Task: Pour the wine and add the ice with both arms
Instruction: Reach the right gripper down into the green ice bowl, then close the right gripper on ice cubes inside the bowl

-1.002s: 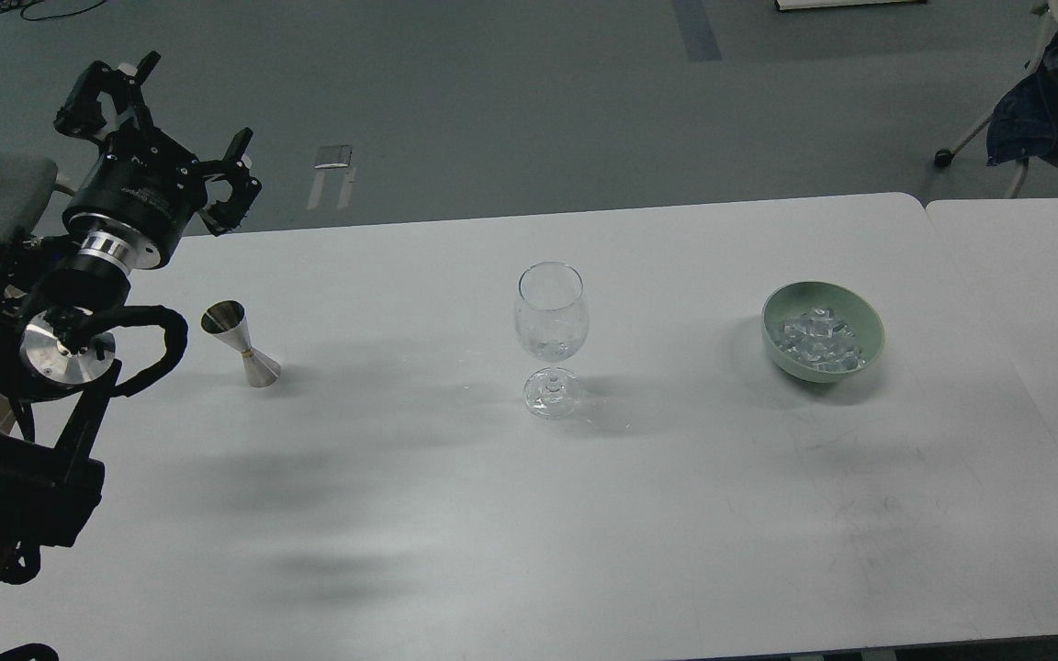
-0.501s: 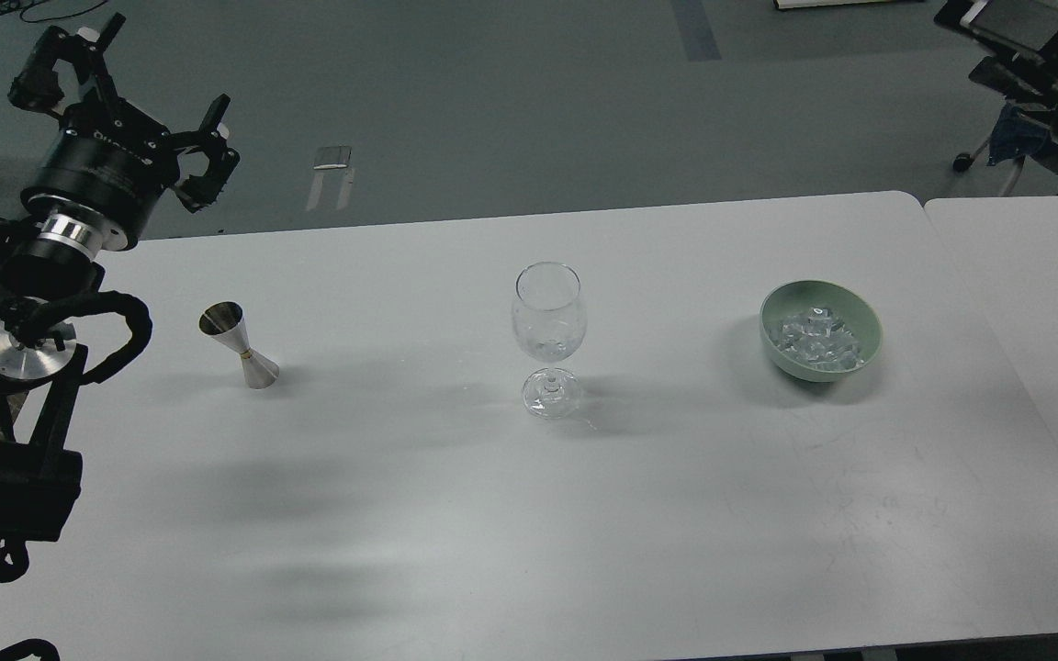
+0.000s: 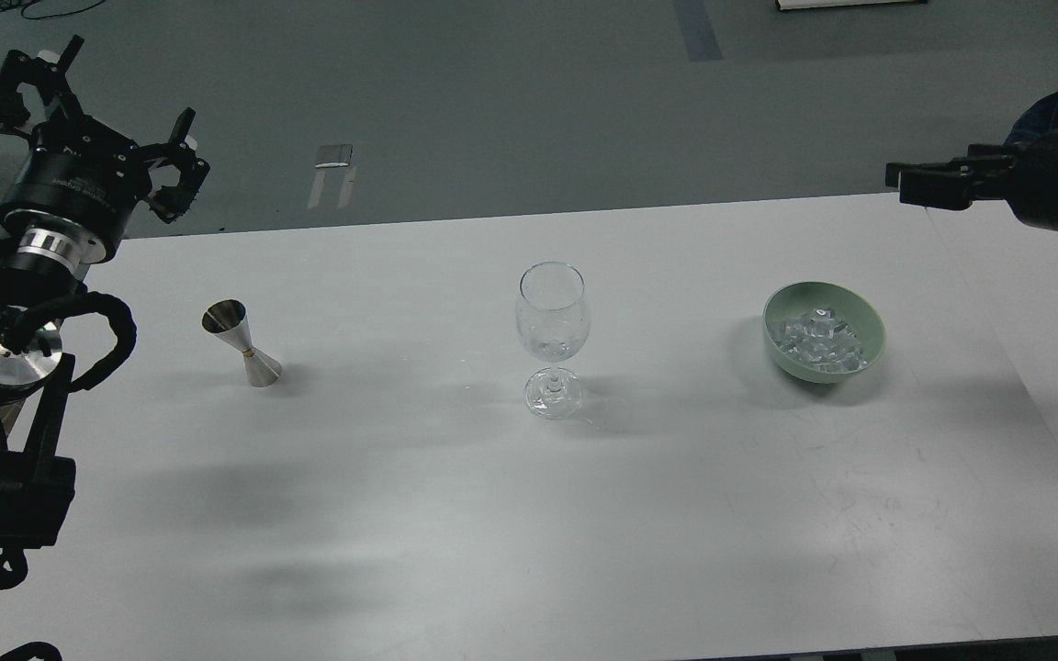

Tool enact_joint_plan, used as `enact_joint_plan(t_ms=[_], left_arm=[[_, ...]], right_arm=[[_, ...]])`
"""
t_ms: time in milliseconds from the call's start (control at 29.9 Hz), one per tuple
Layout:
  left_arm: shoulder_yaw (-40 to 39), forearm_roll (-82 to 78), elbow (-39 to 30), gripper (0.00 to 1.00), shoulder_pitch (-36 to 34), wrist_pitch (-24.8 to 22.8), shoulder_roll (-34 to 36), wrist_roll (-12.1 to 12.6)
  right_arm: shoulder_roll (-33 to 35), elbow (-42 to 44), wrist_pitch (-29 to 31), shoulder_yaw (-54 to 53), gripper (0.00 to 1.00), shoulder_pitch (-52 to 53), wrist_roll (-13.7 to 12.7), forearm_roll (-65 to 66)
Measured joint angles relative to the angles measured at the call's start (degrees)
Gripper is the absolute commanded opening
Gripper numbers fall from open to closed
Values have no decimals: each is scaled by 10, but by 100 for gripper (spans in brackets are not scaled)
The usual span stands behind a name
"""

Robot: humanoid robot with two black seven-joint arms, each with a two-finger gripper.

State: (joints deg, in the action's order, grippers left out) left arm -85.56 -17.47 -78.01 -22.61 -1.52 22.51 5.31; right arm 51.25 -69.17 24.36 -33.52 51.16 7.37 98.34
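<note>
A clear wine glass stands upright mid-table; glints low in its bowl may be liquid, I cannot tell. A steel jigger stands to its left. A green bowl on the right holds several clear ice cubes. My left gripper is open and empty, raised beyond the table's far left corner, well behind the jigger. My right gripper reaches in from the right edge, above and behind the bowl. It is dark and seen side-on, so its fingers cannot be told apart.
The white table has a second table butted against its right side. Grey floor lies beyond the far edge. My left arm's joints and cables hang over the table's left edge.
My left gripper has drawn back to the left and up, away from the jigger. My right arm has come into view from the upper right and now reaches toward the bowl side.
</note>
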Motion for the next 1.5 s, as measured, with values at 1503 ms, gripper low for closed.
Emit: enact_joint_plan(t_ms=[1503], left_arm=[[-7,17,41,97,10,-53,8,-6]], right_arm=[[-146,66,-18,82,81,-72,-30,23]])
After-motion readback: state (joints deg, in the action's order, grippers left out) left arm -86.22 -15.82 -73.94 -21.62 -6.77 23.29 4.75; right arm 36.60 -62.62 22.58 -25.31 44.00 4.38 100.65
